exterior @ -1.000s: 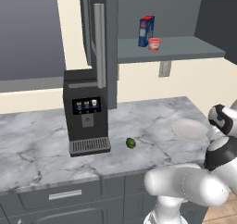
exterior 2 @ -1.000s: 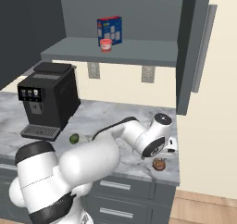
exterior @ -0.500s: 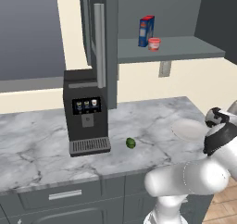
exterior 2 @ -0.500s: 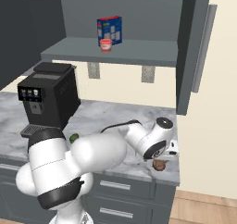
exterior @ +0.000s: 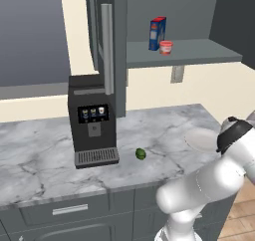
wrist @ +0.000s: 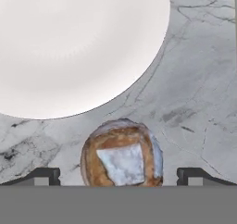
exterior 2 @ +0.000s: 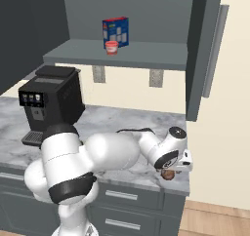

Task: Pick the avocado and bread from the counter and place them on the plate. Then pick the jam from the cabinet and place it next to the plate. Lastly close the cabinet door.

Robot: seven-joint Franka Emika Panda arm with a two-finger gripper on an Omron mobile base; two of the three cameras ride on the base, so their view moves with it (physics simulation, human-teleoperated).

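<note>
Jaws wide open over the small brown roundish bread [wrist: 121, 152], nothing gripped.

In the hand view I had the gripper [wrist: 119, 177] spread to its full width, one dark fingertip [wrist: 40, 176] at 8 o'clock and the other at 4 o'clock, with the bread lying on the white-and-grey veined marble table [wrist: 199, 79] between them, touched by neither. The round pale beige plate [wrist: 74, 42] sat bare just beyond the bread, at 11 o'clock. From the left base view, the small dark green avocado [exterior: 141, 154] lay on the table at 4 o'clock of the black coffee machine [exterior: 92, 120]. The squat red jam jar [exterior: 166, 47] stood beside the blue-and-red box [exterior: 157, 33] in the open dark grey wall cabinet [exterior: 189, 16].
</note>
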